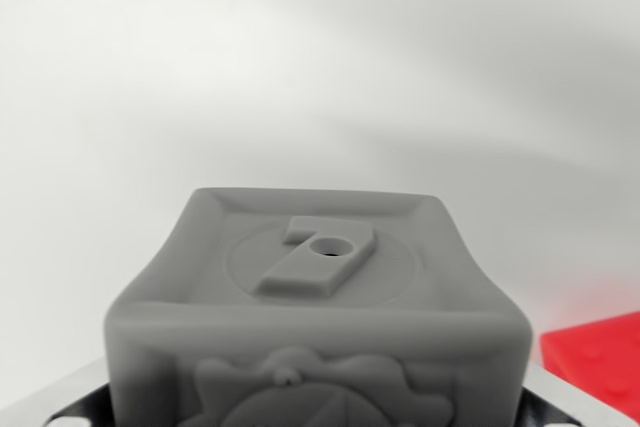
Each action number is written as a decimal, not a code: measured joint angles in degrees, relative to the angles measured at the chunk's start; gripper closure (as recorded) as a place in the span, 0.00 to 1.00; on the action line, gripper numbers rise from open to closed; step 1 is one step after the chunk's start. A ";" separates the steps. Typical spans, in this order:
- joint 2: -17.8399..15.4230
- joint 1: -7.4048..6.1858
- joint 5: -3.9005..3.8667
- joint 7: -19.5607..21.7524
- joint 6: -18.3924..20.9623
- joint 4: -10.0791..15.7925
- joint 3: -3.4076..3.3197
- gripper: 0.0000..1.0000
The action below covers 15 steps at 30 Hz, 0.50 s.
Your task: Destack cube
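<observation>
A grey soft cube (318,277) fills the lower middle of the wrist view, very close to the camera. Its top face carries a raised "7" with a small hole, and its near face has an embossed figure. My gripper (318,412) is at the bottom edge. Only slivers of its fingers (60,402) show at the two lower corners, pressed against the cube's left and right sides, so the gripper is shut on the cube. A red block (598,359) lies blurred at the wrist view's right, lower than the grey cube. What is under the grey cube is hidden.
A plain white surface (300,67) stretches behind and around the cube, with soft shadows across it. Nothing else stands in view.
</observation>
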<state>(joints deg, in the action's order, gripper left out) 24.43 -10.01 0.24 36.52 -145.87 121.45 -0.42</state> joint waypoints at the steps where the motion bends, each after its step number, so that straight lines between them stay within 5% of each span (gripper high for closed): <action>1: 0.14 -0.19 0.00 0.41 0.00 -0.16 0.00 1.00; 15: 2.27 -2.53 0.00 5.91 0.23 -2.67 0.00 1.00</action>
<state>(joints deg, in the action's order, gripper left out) 26.70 -12.54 0.24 42.43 -145.65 118.79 -0.42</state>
